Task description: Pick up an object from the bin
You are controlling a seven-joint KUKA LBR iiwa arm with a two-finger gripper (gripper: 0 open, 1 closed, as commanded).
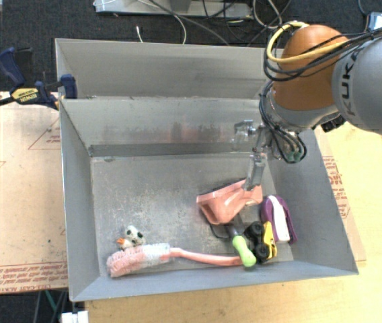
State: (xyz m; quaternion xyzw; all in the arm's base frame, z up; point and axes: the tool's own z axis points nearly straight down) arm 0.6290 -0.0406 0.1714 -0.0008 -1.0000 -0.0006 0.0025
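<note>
Jaws low in bin [144, 180], tips at upper rim of pink cup [223, 206], right of centre on floor. Spread or pressed together: cannot tell. Purple case [276, 215] just right of cup.

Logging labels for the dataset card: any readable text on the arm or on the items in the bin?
"KUKA": on the grey arm link, letters running sideways, the last one hard to make out.
Bin items, including the pink brush, pink scoop and purple-and-white piece: no print that can be read.
</note>
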